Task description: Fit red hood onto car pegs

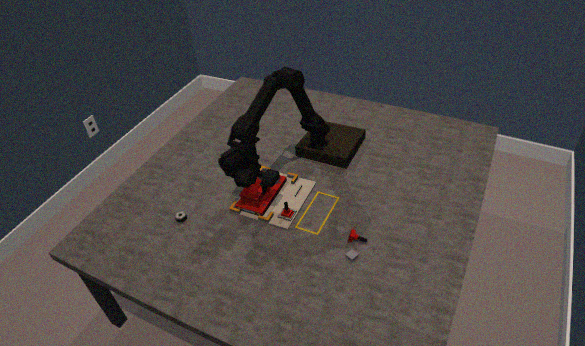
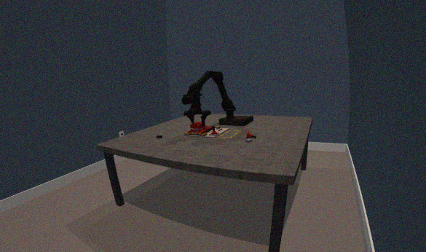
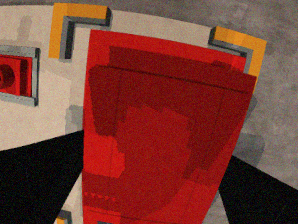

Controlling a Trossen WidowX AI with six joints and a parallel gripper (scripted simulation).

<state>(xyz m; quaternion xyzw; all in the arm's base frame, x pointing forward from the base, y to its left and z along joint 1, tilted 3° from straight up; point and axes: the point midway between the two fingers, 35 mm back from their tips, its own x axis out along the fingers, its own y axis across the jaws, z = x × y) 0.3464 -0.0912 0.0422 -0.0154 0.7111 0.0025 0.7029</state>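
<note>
The hood (image 1: 254, 191) (image 2: 196, 126) (image 3: 155, 145), a red shell with a flat roof, is over the rear or front part of the red chassis (image 1: 274, 193) (image 3: 100, 41). My gripper (image 1: 255, 188) (image 2: 197, 124) (image 3: 155, 149) is shut on the hood, one black finger on each side. In the wrist view the hood's far edge lies slightly skewed to the chassis. The hood is on or just above the deck; contact cannot be told. It hides the engine block, the pegs and the corner holes. The chassis sits between the jig's orange corner brackets (image 1: 266, 216) (image 3: 80, 11).
A cream board (image 1: 305, 187) (image 3: 40, 122) carries a small red part with a black post (image 1: 287, 212) (image 2: 214, 132) beside the chassis. Further right are a yellow outline (image 1: 328, 215), a red cone-like part (image 1: 353, 235) (image 2: 248, 135) and a grey square (image 1: 352, 255). A small wheel (image 1: 180, 216) (image 2: 159, 136) lies left.
</note>
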